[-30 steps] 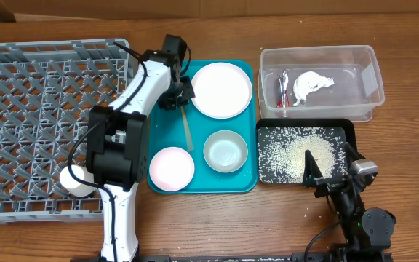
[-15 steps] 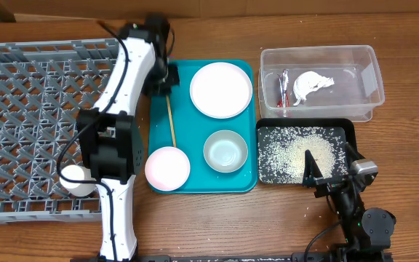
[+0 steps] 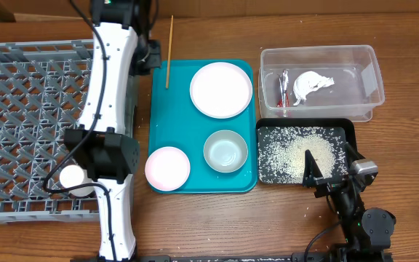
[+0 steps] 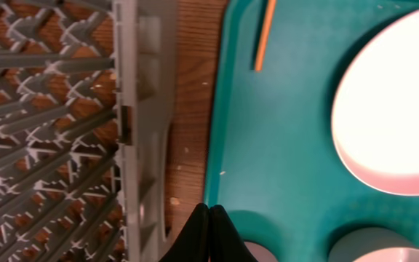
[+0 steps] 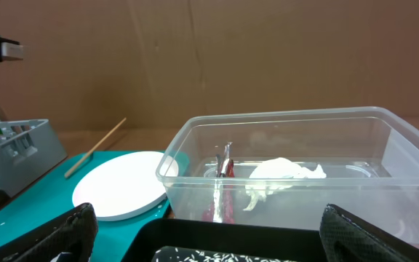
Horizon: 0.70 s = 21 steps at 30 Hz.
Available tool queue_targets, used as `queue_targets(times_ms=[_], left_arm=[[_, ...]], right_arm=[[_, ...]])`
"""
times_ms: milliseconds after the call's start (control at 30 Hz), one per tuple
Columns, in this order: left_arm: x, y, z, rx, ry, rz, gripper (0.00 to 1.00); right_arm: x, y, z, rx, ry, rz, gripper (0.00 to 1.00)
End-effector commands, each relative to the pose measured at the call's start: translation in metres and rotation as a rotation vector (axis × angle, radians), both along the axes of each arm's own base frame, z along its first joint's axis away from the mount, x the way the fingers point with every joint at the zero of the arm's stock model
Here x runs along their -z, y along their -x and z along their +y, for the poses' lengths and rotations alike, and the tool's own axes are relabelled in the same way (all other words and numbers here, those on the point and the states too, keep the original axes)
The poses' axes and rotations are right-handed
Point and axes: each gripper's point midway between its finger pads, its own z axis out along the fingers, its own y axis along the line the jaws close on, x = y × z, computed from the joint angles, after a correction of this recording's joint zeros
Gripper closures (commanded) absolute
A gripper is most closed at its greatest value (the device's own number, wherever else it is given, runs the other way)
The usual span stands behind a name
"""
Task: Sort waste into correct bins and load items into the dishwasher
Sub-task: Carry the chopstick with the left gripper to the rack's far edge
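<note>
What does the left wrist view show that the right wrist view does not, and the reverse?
Only left wrist: the lattice floor of the grey plastic dish rack. Only right wrist: the clear rectangular plastic tub holding a crinkled red snack wrapper and a crumpled white napkin, and rice in the shallow black tray. Both: the left gripper, the rack's wall, the teal serving tray, the pale round plate and a thin wooden chopstick.

Overhead straight down; wrist views share plate (image 3: 221, 89).
</note>
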Motion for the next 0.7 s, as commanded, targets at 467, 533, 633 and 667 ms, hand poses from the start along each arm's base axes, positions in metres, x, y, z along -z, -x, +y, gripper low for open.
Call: queue_targets(times_ms=[467, 533, 633, 667], left_arm=[[-0.017, -0.033, -0.038, 0.198, 0.013, -0.166, 0.31], [-0.017, -0.033, -0.029, 0.201, -0.023, -0.161, 0.29], [-0.015, -0.026, -0.010, 0.171, -0.064, -0.125, 0.39], [-0.014, -0.024, -0.005, 0.160, -0.061, -0.114, 0.46]], right_arm=[[0.002, 0.000, -0.002, 0.006, 0.004, -0.005, 0.00], [0.002, 0.000, -0.002, 0.006, 0.004, -0.005, 0.00], [0.002, 0.000, -0.002, 0.006, 0.004, -0.005, 0.00], [0.002, 0.000, -0.002, 0.006, 0.004, -0.005, 0.00]])
